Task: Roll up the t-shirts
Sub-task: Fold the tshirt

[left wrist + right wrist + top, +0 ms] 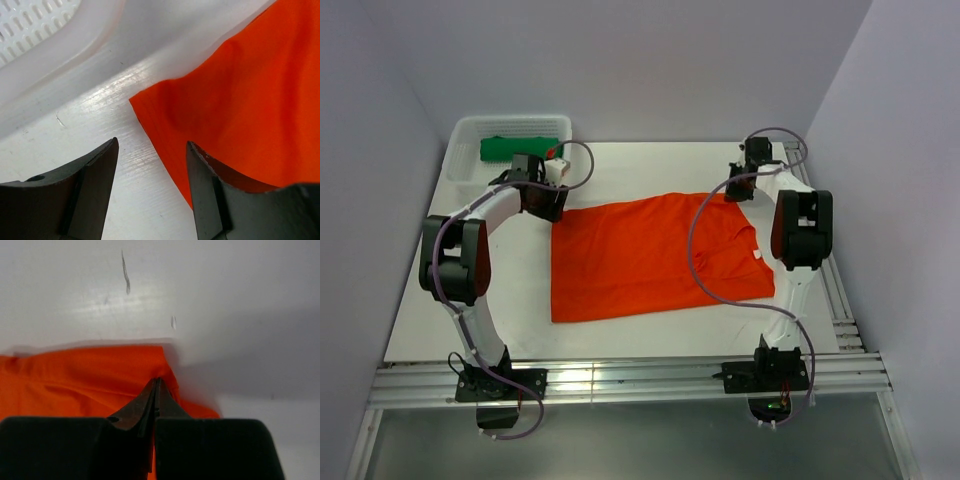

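Observation:
The orange-red t-shirt (655, 255) lies spread flat in the middle of the table. My left gripper (548, 205) is open at its far left corner; in the left wrist view (152, 145) one finger is over the cloth's edge (235, 100) and the other over bare table. My right gripper (738, 190) is at the shirt's far right corner. In the right wrist view (156, 381) its jaws are shut on a pinch of the orange cloth (90, 375). The dark green t-shirt (520, 147) lies rolled up in the basket at the back left.
The white mesh basket (470, 135) stands at the table's far left corner, just behind my left gripper; its wall shows in the left wrist view (40, 30). Walls close in on the left, back and right. A metal rail (620, 380) runs along the near edge.

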Controlling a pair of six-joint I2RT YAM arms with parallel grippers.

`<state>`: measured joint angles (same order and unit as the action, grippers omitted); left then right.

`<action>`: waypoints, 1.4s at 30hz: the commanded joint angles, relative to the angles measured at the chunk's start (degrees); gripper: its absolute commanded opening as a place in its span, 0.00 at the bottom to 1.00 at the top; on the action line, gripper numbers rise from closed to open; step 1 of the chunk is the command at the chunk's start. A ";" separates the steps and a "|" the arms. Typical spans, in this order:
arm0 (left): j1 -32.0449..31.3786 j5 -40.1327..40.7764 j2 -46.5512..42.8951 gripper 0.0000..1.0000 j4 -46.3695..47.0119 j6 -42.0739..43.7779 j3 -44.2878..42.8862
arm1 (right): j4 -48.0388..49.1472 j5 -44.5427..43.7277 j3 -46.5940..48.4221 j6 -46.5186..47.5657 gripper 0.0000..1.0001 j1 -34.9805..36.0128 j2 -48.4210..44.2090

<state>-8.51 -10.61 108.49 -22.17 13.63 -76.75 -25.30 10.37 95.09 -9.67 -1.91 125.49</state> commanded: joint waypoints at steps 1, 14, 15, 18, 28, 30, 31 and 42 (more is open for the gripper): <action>-0.71 -0.82 -1.17 0.62 2.84 -0.88 1.69 | 9.20 1.41 -8.65 -0.96 0.00 -1.08 -11.20; -4.58 1.38 -4.25 0.61 5.39 0.35 3.80 | 28.36 -2.62 -26.87 3.59 0.00 1.64 -24.50; -4.76 1.56 -4.34 0.61 5.30 0.43 3.54 | 28.81 -3.07 -27.93 4.56 0.00 3.82 -25.98; -5.37 1.65 -3.90 0.61 5.04 0.43 3.10 | 28.90 -4.13 -31.19 6.59 0.00 6.04 -27.93; -6.60 2.00 -4.60 0.61 4.68 0.52 3.10 | 20.22 -16.60 -37.87 11.69 0.00 14.47 -34.35; -6.78 2.00 -4.95 0.61 4.86 0.44 3.45 | 16.09 -20.29 -37.35 11.08 0.00 16.50 -33.65; -6.78 1.91 -5.04 0.61 4.77 0.43 3.54 | 14.33 -21.96 -36.82 10.73 0.00 16.85 -33.47; -7.39 1.29 -4.77 0.61 4.59 0.87 4.24 | 2.80 -18.02 -39.36 5.11 0.00 17.91 -36.36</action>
<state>-15.29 -8.75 106.41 -18.28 13.93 -73.30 -20.40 -9.69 56.64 -2.59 15.53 92.95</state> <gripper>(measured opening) 0.612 0.005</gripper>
